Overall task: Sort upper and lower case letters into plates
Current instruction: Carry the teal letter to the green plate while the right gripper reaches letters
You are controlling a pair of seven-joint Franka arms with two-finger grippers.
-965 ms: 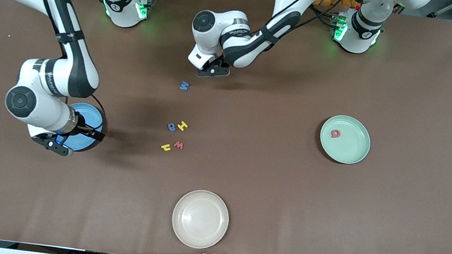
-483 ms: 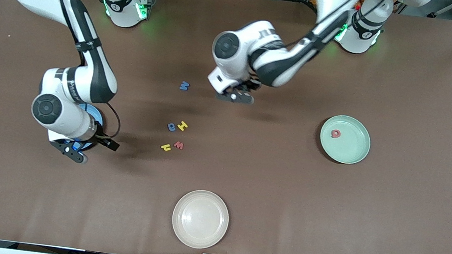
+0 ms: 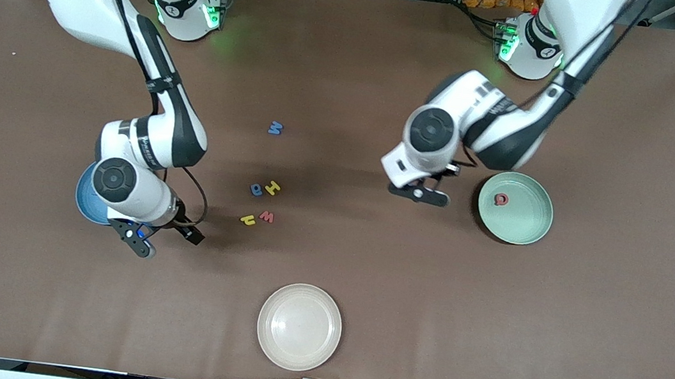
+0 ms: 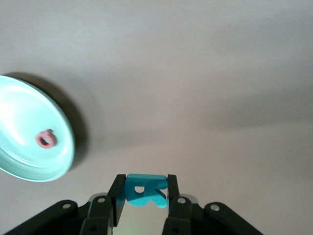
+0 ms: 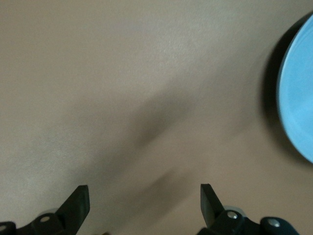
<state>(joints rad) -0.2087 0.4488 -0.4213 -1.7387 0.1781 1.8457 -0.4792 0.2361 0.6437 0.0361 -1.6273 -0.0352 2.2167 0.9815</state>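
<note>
My left gripper (image 3: 420,194) is shut on a teal letter R (image 4: 145,190) and holds it over bare table beside the mint green plate (image 3: 528,232). That plate, also in the left wrist view (image 4: 19,166), holds one red letter (image 3: 501,199). My right gripper (image 3: 167,238) is open and empty (image 5: 143,203), over bare table beside the sky blue plate (image 3: 82,200), which my right arm mostly hides. On the table between the plates lie a blue letter (image 3: 275,128), a blue letter (image 3: 256,189), a yellow H (image 3: 272,187), a red letter (image 3: 267,216) and a yellow letter (image 3: 248,220).
A cream-white plate (image 3: 299,326) sits near the table's front edge, nearer to the front camera than the letters. The sky blue plate's edge shows in the right wrist view (image 5: 298,112). The table is brown.
My left arm has swung with the teal letter from the table's middle back to beside the mint green plate. My right gripper has moved off the sky blue plate toward the loose letters.
</note>
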